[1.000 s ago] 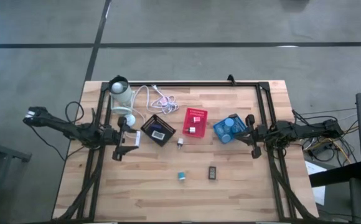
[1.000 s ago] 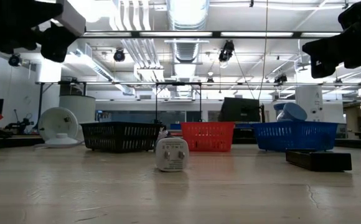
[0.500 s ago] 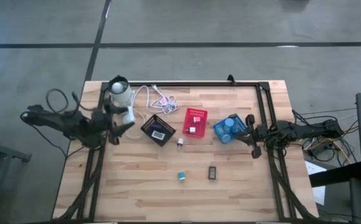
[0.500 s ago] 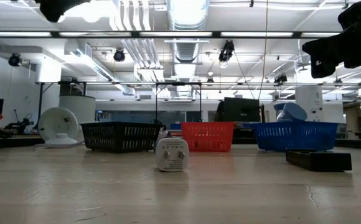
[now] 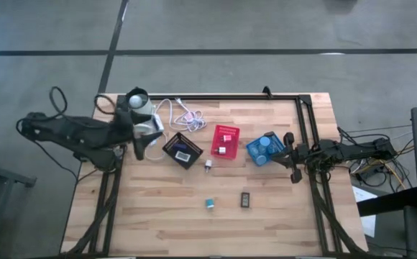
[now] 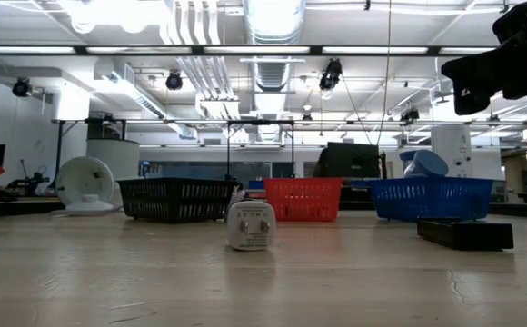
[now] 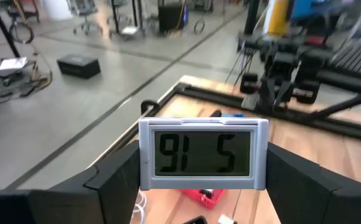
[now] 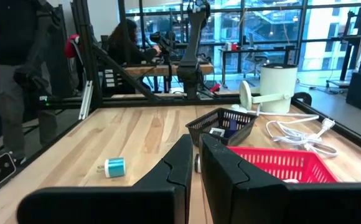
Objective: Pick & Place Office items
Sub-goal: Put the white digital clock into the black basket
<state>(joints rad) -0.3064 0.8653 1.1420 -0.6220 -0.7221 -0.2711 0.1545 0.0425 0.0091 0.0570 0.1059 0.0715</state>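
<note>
My left gripper (image 5: 148, 138) hangs above the table's left side, near the black bin (image 5: 182, 150), shut on a small white-framed digital clock (image 7: 203, 152). Loose on the wood lie a white plug adapter (image 5: 208, 166), a teal piece (image 5: 210, 204) and a black block (image 5: 244, 199). The red bin (image 5: 225, 141) and blue bin (image 5: 264, 148) hold small items. My right gripper (image 5: 290, 155) waits shut at the table's right side, touching nothing. The low view does not show the left gripper. My left gripper pinches the clock by its two short ends (image 7: 144, 155), one finger (image 7: 115, 180) on each end. The fingers come about level from the table's left. The clock is lifted clear of the table, its display facing back toward the wrist.
A white lamp (image 5: 138, 104) with its coiled cable (image 5: 180, 111) stands at the far left, just behind my left gripper. A black frame (image 5: 216, 96) runs along the far edge and both sides. Bare wood lies at the near half around the teal piece.
My left gripper has risen with the clock, out of the top of the low view, and gone toward the table's far edge, near the lamp. It has tipped up from pointing down to about level. The clock stays between its fingers.
</note>
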